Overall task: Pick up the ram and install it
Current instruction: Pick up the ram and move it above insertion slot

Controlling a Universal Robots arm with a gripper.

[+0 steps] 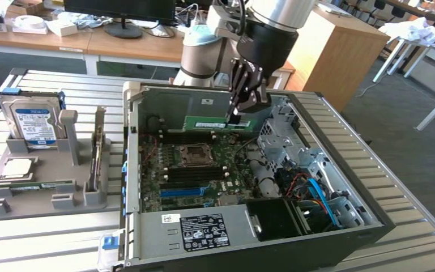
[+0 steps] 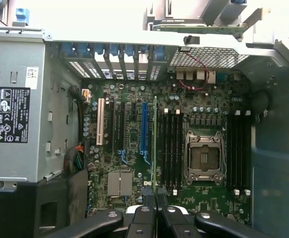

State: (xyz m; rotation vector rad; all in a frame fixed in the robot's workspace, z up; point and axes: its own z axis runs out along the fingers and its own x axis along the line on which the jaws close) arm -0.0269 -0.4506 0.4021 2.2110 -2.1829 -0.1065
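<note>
Exterior view: black end effector [image 1: 238, 116] clamps long green ram stick [image 1: 211, 123]; best held parallel to dark memory slots [image 1: 195, 173].

We see a metal desk [image 1: 43, 238] of pale parallel slats. Two things rest directly on it: a grey moulded holder [image 1: 21, 199] toward the exterior view's left, and just beside it, toward the right, an open computer case [image 1: 316, 249] lying with its inside facing up
</note>
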